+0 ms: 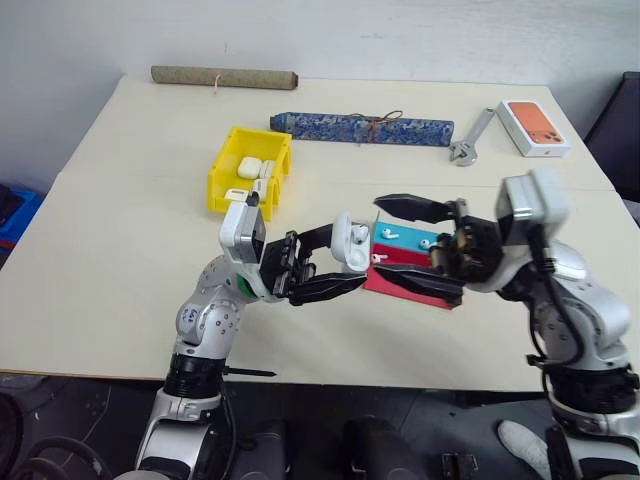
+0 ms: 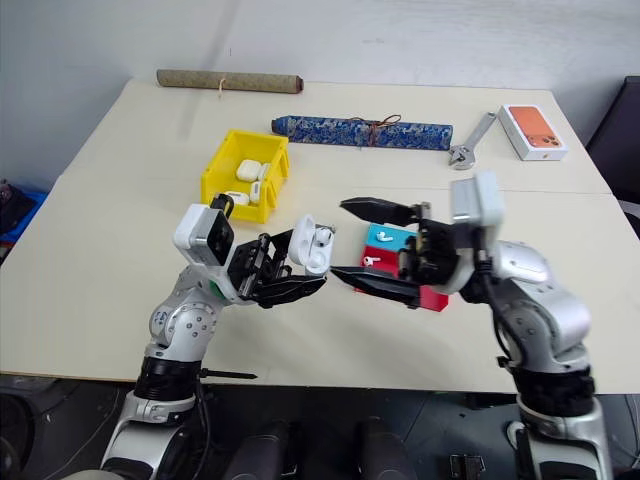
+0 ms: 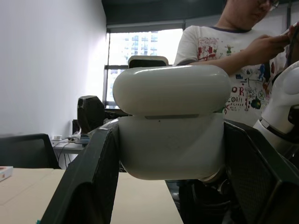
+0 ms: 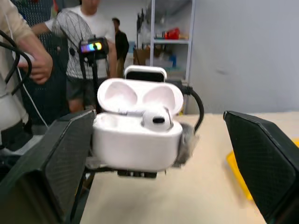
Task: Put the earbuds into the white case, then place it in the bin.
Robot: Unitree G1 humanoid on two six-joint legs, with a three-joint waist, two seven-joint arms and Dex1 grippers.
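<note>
My left claw is clamped on the white case, one finger on each narrow side. I hold it above the table in front of me, lid flipped open. One earbud already sits in a socket, seen from my right wrist; the socket beside it looks empty.

My right claw stands wide open with nothing in it, just at 3 o'clock of the case, apart from it. Its fingers point back toward the case at 9 o'clock.

The next move turns on the spare earbuds on the red-and-blue tray. They lie right below my right claw, at 3 to 4 o'clock from the case. I judge the right arm far the nearer for picking one. At least two little white pieces show there; which way their stems run I cannot tell.

The case's long axis lies across my left fingers, and its open mouth tips toward the right claw.

The yellow bin sits at 11 o'clock from the case, near my left arm, with other white cases in it.
</note>
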